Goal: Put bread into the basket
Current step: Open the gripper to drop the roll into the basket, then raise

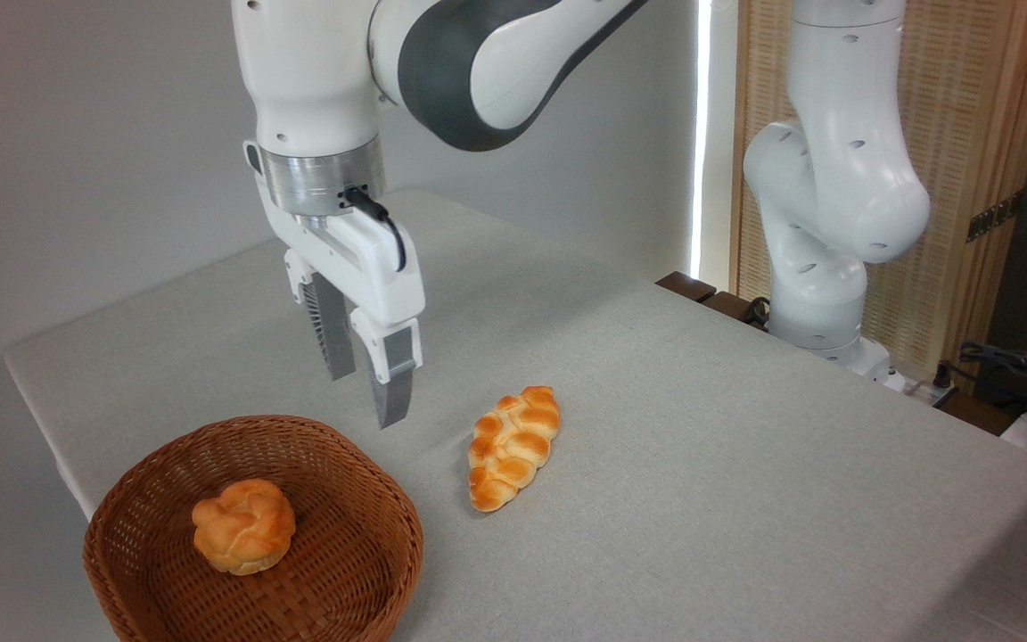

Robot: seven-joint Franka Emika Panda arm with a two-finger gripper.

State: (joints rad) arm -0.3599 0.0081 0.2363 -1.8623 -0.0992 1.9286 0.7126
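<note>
The bread [242, 524], a small round knotted bun with a golden-orange top, lies inside the basket [362, 499], a round brown wicker one at the table's front left. My gripper [365, 392] hangs above the basket's far rim, pointing down. Its two fingers stand apart with nothing between them, and it is well clear of the bun.
A longer braided oval loaf [513, 446] lies on the grey tablecloth just right of the basket. The arm's white base [821, 312] stands at the table's far right edge, with cables [1013, 366] beyond it. The table's left edge runs close behind the basket.
</note>
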